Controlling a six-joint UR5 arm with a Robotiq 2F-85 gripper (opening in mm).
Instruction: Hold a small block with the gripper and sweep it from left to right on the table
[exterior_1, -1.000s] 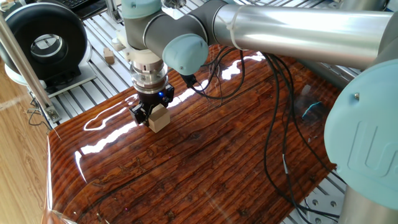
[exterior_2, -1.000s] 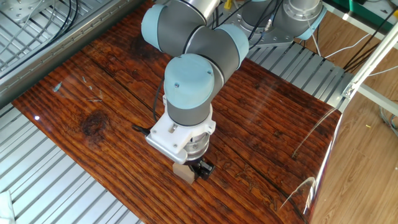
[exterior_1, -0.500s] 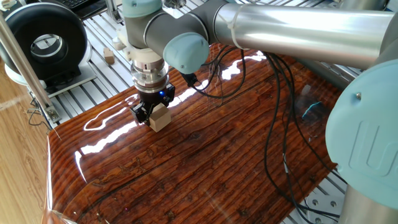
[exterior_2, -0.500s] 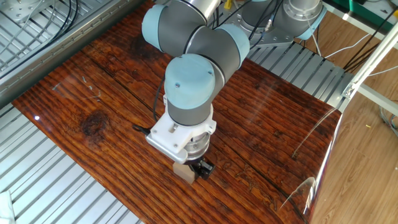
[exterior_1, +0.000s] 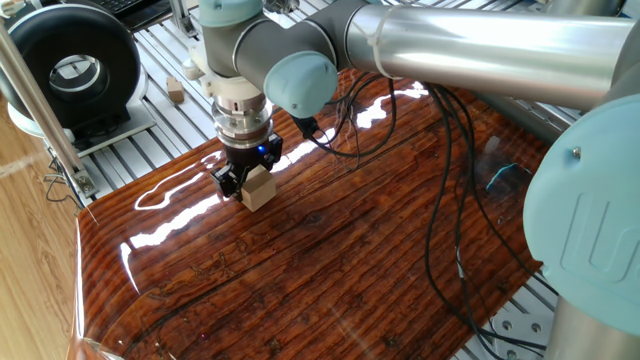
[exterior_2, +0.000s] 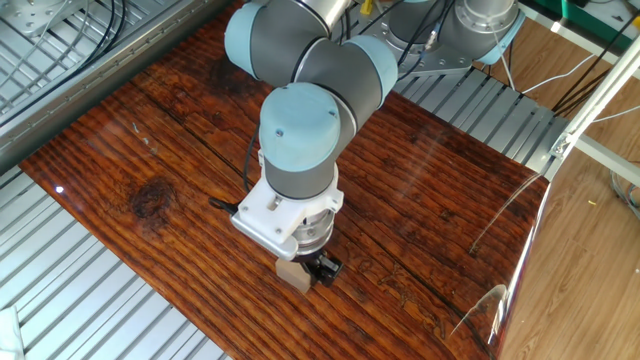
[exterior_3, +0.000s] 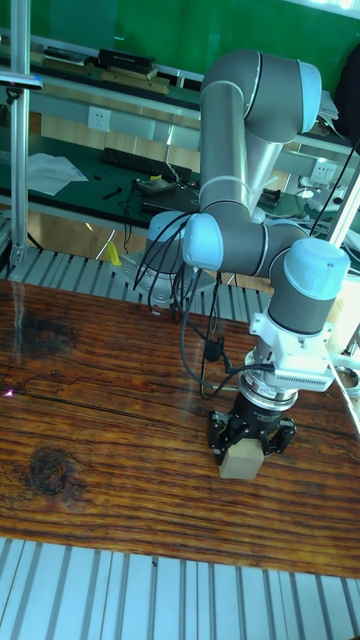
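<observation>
The black two-finger end effector (exterior_1: 243, 180) pinches the pale beige wooden cube (exterior_1: 257, 187) between its prongs, directly beneath the wrist, resting on the glossy reddish-brown wood-grain tabletop (exterior_1: 330, 260) near one edge. The cube has no long axis; its faces sit skewed to the grain.

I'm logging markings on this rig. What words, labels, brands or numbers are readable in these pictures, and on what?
No text can be read.
Arm shoulder: part of a raised mark, cut off by the frame, unreadable.
Block, claw, table: no markings visible.
Background shelf items in the tall view: too small and blurred.
</observation>
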